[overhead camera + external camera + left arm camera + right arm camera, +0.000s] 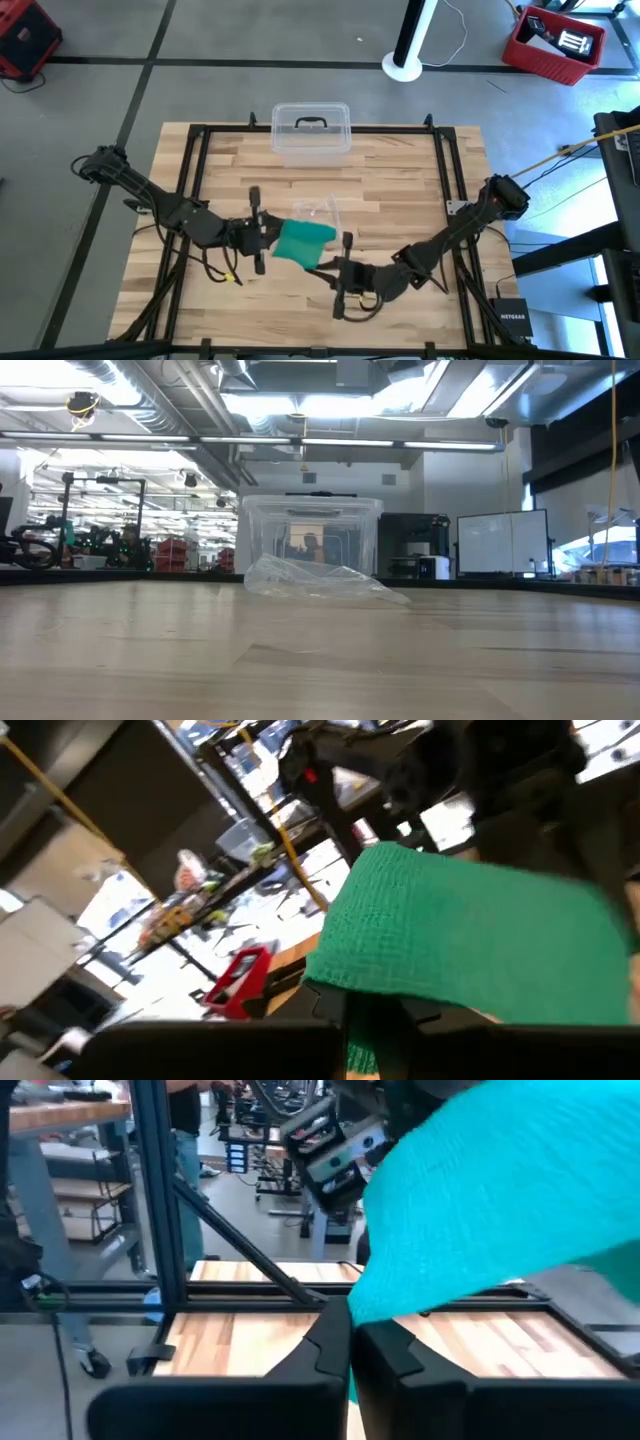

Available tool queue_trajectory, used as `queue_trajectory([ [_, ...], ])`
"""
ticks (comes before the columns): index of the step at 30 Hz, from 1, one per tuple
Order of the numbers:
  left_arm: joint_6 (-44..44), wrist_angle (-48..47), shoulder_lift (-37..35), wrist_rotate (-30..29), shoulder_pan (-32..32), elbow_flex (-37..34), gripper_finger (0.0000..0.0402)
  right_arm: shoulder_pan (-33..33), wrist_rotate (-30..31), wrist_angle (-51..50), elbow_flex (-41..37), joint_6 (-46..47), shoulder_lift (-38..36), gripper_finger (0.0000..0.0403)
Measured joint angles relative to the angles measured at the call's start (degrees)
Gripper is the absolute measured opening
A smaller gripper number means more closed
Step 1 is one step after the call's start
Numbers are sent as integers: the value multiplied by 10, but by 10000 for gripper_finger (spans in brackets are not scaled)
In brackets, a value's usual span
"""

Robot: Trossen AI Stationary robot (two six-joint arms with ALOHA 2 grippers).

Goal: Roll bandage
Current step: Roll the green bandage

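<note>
The teal-green bandage (300, 242) is a broad, loosely spread piece held between my two grippers over the near middle of the table. It fills much of the left wrist view (470, 940) and the right wrist view (520, 1190). My left gripper (258, 238) is shut on its left end. My right gripper (340, 268) is shut on its near right end. The low view shows neither the grippers nor the bandage. My left gripper pinches the bandage's left edge (352, 992) between its two fingers, coming level from the table's left. The cloth spreads out wide beyond the fingertips; how many layers it is I cannot tell. My right gripper pinches the bandage's near right corner (362, 1308) between its two fingers, coming level from the table's right. The cloth rises from the fingertips, and the table top shows beneath it.
A crinkled clear plastic wrapper (318, 210) lies on the table just beyond the bandage and also shows in the low view (320, 580). A clear lidded box (311, 130) stands at the far middle edge. A black frame (195, 160) runs around the wooden table.
</note>
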Motion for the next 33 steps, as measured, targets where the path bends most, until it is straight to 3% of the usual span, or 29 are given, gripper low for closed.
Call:
queue_trajectory([
  [7, 18, -28, -2, -32, -1, 0, 13, 42, 48, -58, 0, -12, -41, 4],
  [14, 30, -46, -3, -38, -1, 0, 13, 55, 44, -106, 0, 5, -51, 3],
  [24, 1, 6, -3, 9, 4, 0, 13, 19, -54, -40, 1, 7, -23, 2],
  [29, -17, 61, -3, 13, 1, 0, 13, 2, -31, -70, 1, 22, -2, 9],
  [33, -54, 74, -3, 55, 0, 0, 13, -7, -13, -78, 1, 19, -2, 23],
])
